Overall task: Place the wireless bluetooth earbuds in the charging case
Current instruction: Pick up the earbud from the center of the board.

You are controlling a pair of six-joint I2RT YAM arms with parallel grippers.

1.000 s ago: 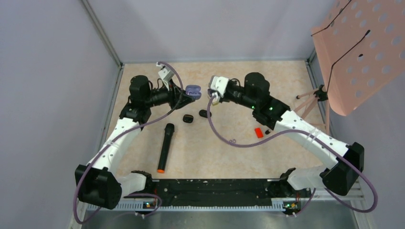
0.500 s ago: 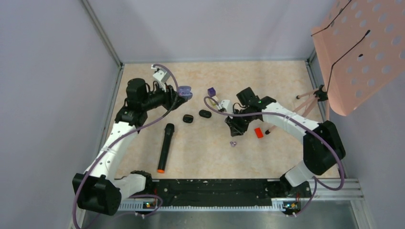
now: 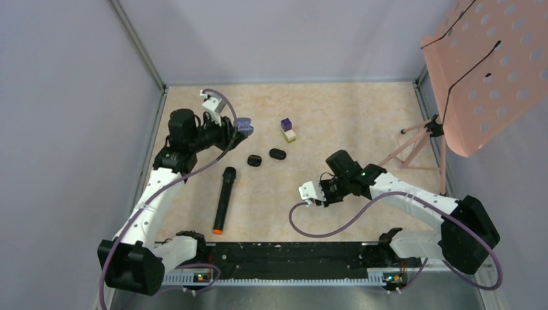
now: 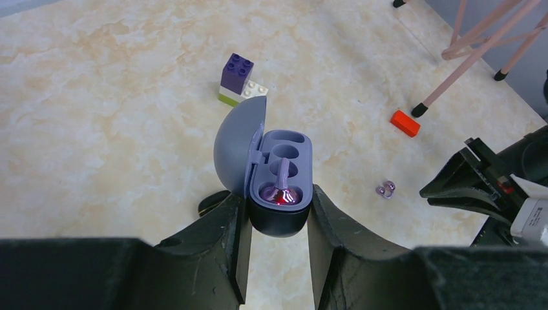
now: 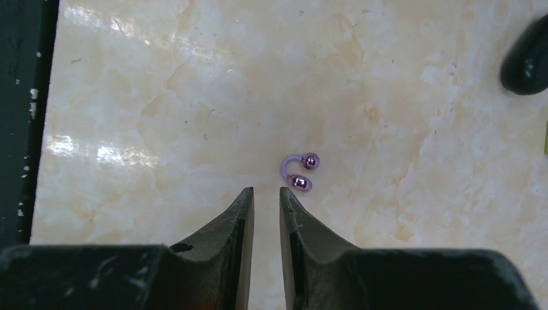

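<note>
**Loose earbud point(image 5: 297, 173) ahead of right gripper point(image 5: 266, 192); charging case point(image 4: 287, 145) in left gripper point(image 4: 278, 197)**

The loose earbud, a purple C-shaped clip, lies on the tabletop point(image 5: 161, 97) just ahead of the right gripper, untouched. That gripper's jaws stand narrowly apart, empty. The left gripper clamps the charging case, lid raised. A seated earbud point(image 4: 282, 192) occupies the pocket nearest the hand. Beyond the case lie stacked bricks point(image 4: 240, 81).

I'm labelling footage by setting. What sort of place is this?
Probably a robotics lab test cell: a marble-patterned table boxed in by grey panels, left arm and right arm bolted to a rail at its near edge, and unrelated props like a microphone and toy bricks.
</note>
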